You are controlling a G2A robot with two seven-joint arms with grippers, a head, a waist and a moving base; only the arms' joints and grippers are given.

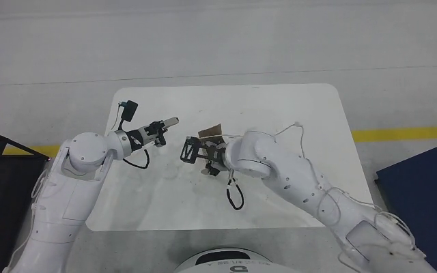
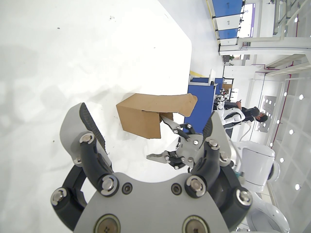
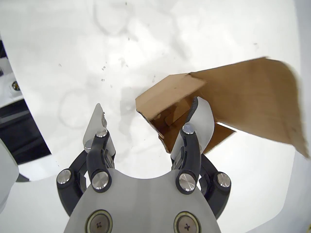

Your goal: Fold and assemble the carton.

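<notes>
Right wrist view: my spread right gripper point(image 3: 147, 104) has one finger point(image 3: 203, 112) inside the open mouth of the small brown cardboard carton point(image 3: 170, 90), mid white table point(image 1: 287, 116), flap point(image 3: 255, 98) pointing away; spread left gripper point(image 1: 171, 123) hangs farther off.

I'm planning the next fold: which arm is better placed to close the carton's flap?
Likely right: the right gripper has one of its fingers inside the carton, by the flap; the left gripper hangs apart.
</notes>
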